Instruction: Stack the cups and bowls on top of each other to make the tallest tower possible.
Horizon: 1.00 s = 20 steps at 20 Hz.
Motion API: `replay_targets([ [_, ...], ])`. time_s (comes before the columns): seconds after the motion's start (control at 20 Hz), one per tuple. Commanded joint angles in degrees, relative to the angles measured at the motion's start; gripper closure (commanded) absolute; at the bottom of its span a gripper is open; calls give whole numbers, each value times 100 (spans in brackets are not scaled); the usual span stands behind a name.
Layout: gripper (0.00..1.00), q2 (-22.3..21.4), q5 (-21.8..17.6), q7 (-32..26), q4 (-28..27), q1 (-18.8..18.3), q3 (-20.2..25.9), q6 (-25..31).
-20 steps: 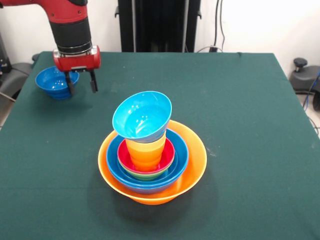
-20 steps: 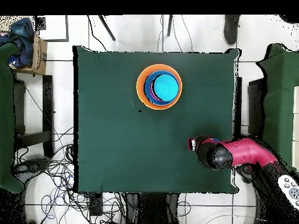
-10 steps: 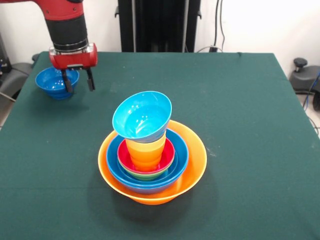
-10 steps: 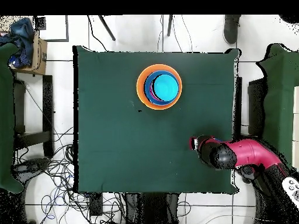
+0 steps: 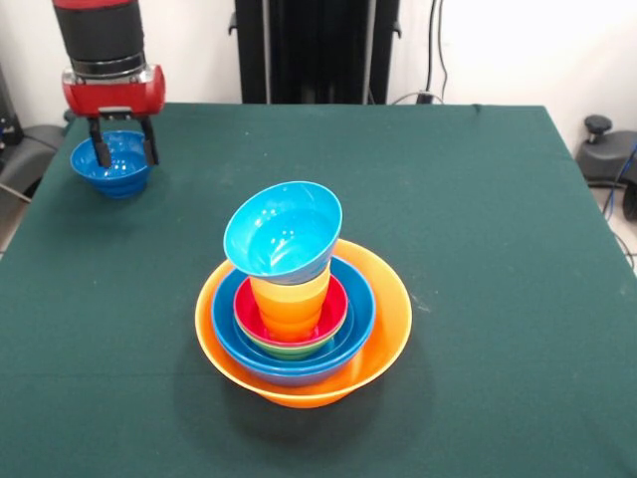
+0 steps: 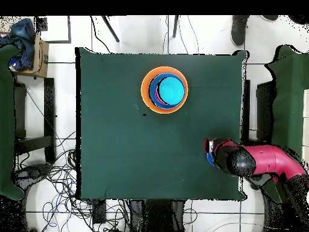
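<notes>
The tabletop (image 5: 498, 249) is covered in dark green cloth. Behind its far edge stands a black column (image 5: 317, 50), and cables (image 6: 54, 175) lie on the tiled floor beside the table in the overhead view. No legible writing or labels appear in either view.

The tower (image 5: 299, 299) stands toward the near middle of the tabletop in the front view. Its base is a large orange bowl (image 5: 383, 339). Nested inside are a large blue bowl (image 5: 360, 317), a green bowl (image 5: 289, 351) showing only as a thin rim, and a red bowl (image 5: 333, 309). An orange cup (image 5: 291, 307) stands upright in the red bowl. A light-blue bowl (image 5: 281, 231) rests on the cup, tilted with its opening toward the camera.

A separate dark-blue bowl (image 5: 111, 169) sits upright near the far left corner in the front view, well apart from the tower. Nothing lies between the two.

The red and black arm (image 5: 100, 40) moves up and sideways over the dark-blue bowl. The pincer (image 5: 122, 151) is released, its two black fingers (image 5: 100, 149) spread and pointing down, straddling the bowl's rim region. Contact with the bowl cannot be determined. In the overhead view the arm (image 6: 259, 160) covers most of that bowl.
</notes>
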Motion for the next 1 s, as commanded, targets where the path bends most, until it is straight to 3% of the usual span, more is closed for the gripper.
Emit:
replay_targets([
  [0.05,0,-15,-49,-1561,270,152,46,558],
  [0.55,0,-257,-78,-699,746,97,-297,219],
  [1.0,0,-169,-276,-357,598,332,-619,132],
])
